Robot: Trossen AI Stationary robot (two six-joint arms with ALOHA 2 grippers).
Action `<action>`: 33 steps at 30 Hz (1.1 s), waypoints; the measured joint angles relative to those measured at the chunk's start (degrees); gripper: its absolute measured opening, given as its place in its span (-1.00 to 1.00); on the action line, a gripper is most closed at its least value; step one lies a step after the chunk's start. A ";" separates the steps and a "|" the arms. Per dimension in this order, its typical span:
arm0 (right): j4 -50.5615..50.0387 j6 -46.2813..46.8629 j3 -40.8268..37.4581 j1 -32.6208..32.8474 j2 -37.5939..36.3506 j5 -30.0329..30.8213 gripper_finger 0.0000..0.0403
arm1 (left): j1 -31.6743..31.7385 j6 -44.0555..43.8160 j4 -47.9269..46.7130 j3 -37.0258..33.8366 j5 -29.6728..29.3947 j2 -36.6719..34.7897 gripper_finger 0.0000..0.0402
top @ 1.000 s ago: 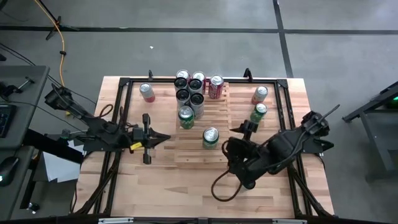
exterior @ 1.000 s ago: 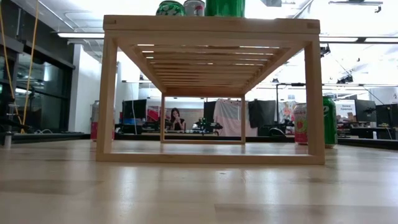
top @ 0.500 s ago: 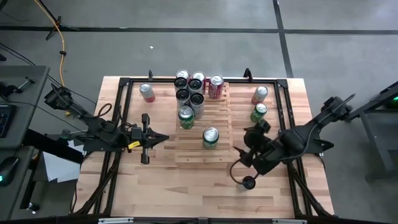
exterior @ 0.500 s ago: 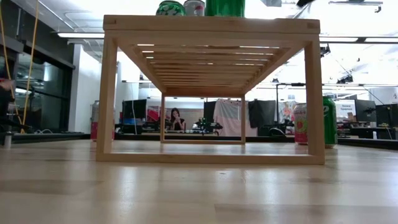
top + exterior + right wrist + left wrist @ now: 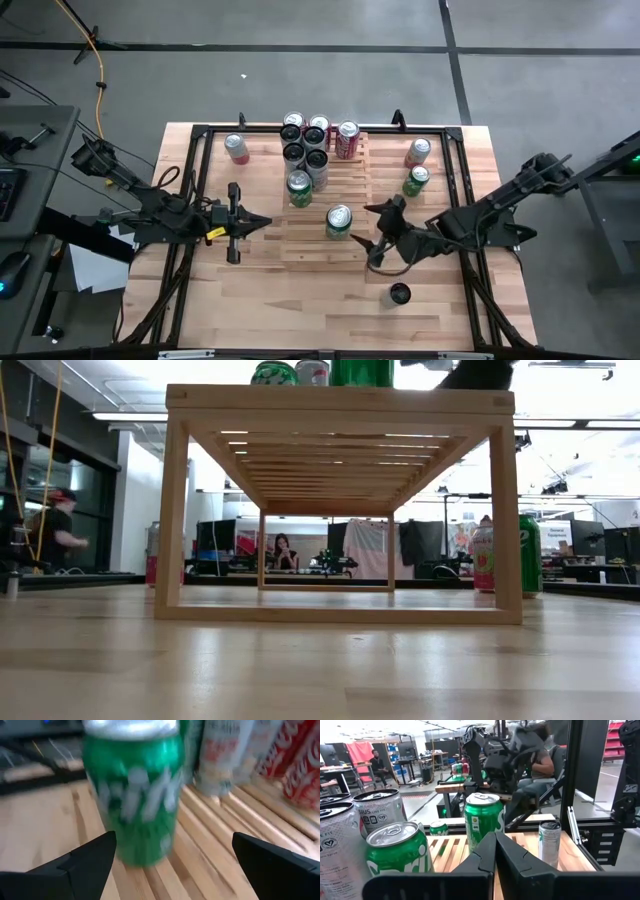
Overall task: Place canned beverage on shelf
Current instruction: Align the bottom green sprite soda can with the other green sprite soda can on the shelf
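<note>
The right gripper (image 5: 372,226) hung with its jaws spread wide and empty at the shelf's (image 5: 345,195) edge, facing a green Sprite can (image 5: 339,221) that stood upright on the slats just ahead of it. In the right wrist view that can (image 5: 134,790) filled the space ahead, sitting nearer one finger (image 5: 82,862) than the other, so the risk, as I judged it, was a lopsided approach: the nearer finger could have nudged the can before the far one arrived, sliding it across the slats or tipping it. A toppled can would have rolled toward the packed cluster of cans (image 5: 305,150) beyond, or off the rack. Beyond the green can stood a pale can and red Coca-Cola cans (image 5: 295,757), close enough that an overshoot might have knocked them.

A dark-topped can (image 5: 399,294) stood on the tabletop (image 5: 300,310) behind and to one side of the right gripper, well apart from it and off the shelf. Two more cans, one red (image 5: 418,151) and one green (image 5: 416,181), waited on the table off the shelf's side, and a red one (image 5: 236,149) stood past the far side.

The left gripper (image 5: 262,222) rested clenched on nothing, at the opposite edge of the shelf; in the left wrist view its fingers (image 5: 496,855) met tip to tip.
</note>
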 joint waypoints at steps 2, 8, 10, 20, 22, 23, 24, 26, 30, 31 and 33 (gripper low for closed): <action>5.39 -2.83 -1.01 -0.48 0.00 -0.53 0.91 | -0.01 0.00 -0.03 0.00 -0.01 0.00 -1.00; 10.13 -6.32 -1.34 -2.06 0.00 -2.49 0.91 | -0.01 0.00 -0.06 0.02 0.00 0.00 -1.00; 11.22 -7.14 -1.34 -2.76 0.00 -3.07 0.91 | 0.00 0.00 -0.06 0.02 0.00 0.00 -1.00; 14.15 -7.46 -1.34 -6.45 2.64 -12.00 0.91 | 0.00 0.00 -0.12 0.02 0.00 0.00 -1.00; 15.09 -7.62 -1.34 -7.13 3.41 -12.65 0.91 | 0.00 0.00 -0.12 0.02 -0.01 0.00 -1.00; 15.82 -7.94 -1.34 -7.51 3.75 -13.30 0.91 | -0.01 0.00 -0.12 0.02 0.01 0.00 -1.00; 16.93 -8.65 -1.34 -7.91 4.15 -14.10 0.91 | 0.00 0.00 -0.12 0.02 0.01 0.00 -1.00; 18.85 -10.06 -1.34 -8.49 4.79 -15.02 0.91 | -0.01 0.00 -0.12 0.02 -0.01 0.00 -1.00; 21.36 -11.58 -1.34 -9.39 5.55 -15.68 0.91 | -0.02 0.00 -0.19 0.02 -0.97 0.00 -1.00; 21.43 -11.60 -1.34 -9.53 5.55 -15.93 0.91 | 0.00 0.02 -0.48 0.04 -1.41 0.00 -1.00; 21.46 -11.45 -1.34 -9.82 5.55 -16.04 0.91 | -0.01 0.02 -1.49 0.04 -2.50 0.00 -1.00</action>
